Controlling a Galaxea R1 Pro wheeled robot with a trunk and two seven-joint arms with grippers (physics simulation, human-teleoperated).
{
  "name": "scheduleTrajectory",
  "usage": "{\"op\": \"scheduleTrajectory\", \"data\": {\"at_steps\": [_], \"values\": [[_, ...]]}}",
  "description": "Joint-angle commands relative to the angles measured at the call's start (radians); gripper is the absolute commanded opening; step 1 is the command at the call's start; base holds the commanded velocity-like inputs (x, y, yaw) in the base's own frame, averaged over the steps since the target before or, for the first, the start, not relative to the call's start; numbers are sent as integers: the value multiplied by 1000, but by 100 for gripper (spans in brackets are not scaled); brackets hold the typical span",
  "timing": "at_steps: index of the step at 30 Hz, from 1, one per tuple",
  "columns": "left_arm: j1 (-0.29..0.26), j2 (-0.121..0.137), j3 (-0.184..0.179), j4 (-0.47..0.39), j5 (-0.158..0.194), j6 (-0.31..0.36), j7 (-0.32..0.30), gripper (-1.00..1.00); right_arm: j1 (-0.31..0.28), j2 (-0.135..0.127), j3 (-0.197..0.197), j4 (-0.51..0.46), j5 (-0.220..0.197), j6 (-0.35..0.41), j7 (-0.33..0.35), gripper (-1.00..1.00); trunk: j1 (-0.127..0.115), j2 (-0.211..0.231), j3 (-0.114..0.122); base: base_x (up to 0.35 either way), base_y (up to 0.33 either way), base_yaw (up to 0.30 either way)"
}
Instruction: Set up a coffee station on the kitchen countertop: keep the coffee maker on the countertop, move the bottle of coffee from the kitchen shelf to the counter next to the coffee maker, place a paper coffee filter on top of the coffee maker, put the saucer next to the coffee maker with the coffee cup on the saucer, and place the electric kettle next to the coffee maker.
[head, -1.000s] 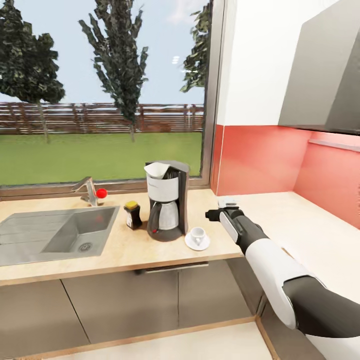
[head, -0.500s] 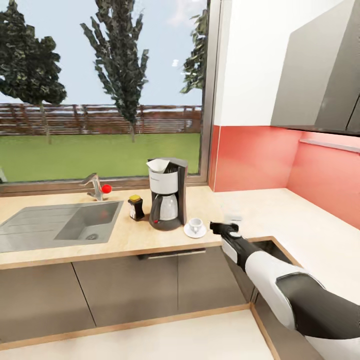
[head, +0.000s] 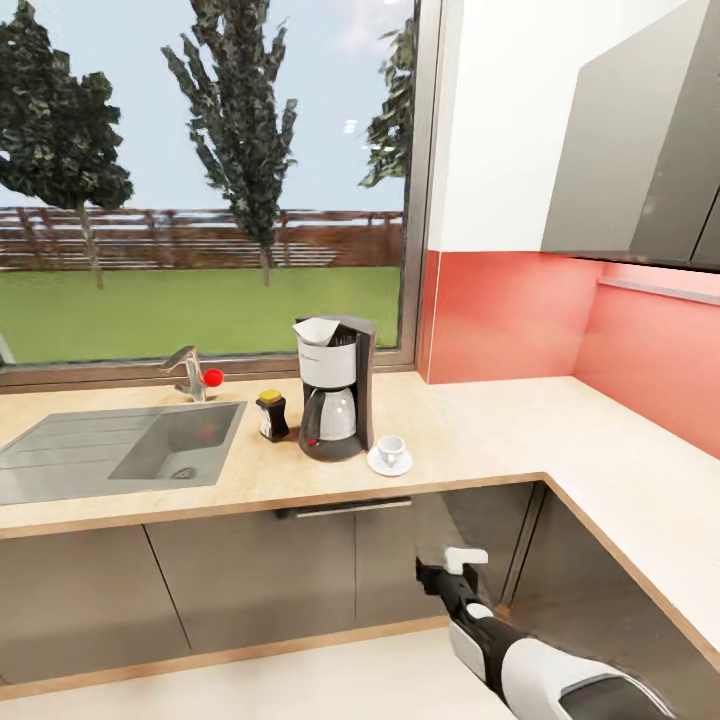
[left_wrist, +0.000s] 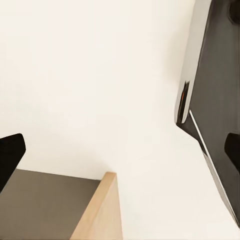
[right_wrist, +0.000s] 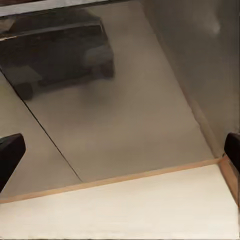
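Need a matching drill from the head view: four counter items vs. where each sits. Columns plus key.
Items:
1. paper filter
2. coffee cup
3. coffee bottle
4. faucet

Places:
A. between the sink and the coffee maker
B. on the saucer
C. behind the sink, by the window
D. on top of the coffee maker

Pairs: 1-D, 2-B, 3-A, 4-C
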Motion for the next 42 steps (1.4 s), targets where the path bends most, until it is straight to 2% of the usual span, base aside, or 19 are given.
{"op": "scheduleTrajectory", "data": {"at_steps": [1,4,6,7,9,11,14,21,27,28,31,36,42], "values": [[1,1,-9,-3,9,-1,4,100,10,0,10,1,-7,-6,-4,100,0,-1,0,0,0,0],[1,1,-9,-7,9,-1,3,100,50,-5,9,2,-4,-13,-3,100,0,-1,0,0,0,0],[2,1,-10,-7,9,-1,3,100,85,-5,11,3,-1,8,1,100,0,-1,0,0,0,0],[1,0,-10,-8,9,-1,3,100,98,-5,11,4,0,42,1,100,0,-1,0,0,0,0],[1,-2,-11,-8,9,-1,3,100,128,-2,12,4,1,188,4,100,0,-1,0,0,0,0],[2,-3,-12,-8,9,0,2,100,168,8,14,4,3,369,6,100,0,-1,0,0,0,0],[2,-5,-14,-8,8,1,2,100,209,20,15,4,6,470,6,100,0,-1,0,0,0,0],[3,-2,-13,-7,-12,2,4,100,237,16,17,4,24,488,6,100,0,-1,0,0,0,0],[-19,-4,-7,-33,-8,-1,7,100,238,16,15,2,34,490,5,100,0,-1,0,0,0,0],[-32,-11,-3,-89,1,-1,9,100,238,-28,22,3,39,491,3,100,0,-1,0,0,0,218],[-33,-13,-3,-95,3,-6,9,100,238,-40,24,4,40,491,5,100,0,-1,-1,0,0,236],[-33,-12,-2,-97,15,-76,10,100,238,-40,24,4,50,490,7,100,0,-1,-5,0,0,232],[-33,-13,-1,-97,25,-96,11,100,238,-40,24,4,51,490,7,100,0,-1,-10,0,0,231]]}}
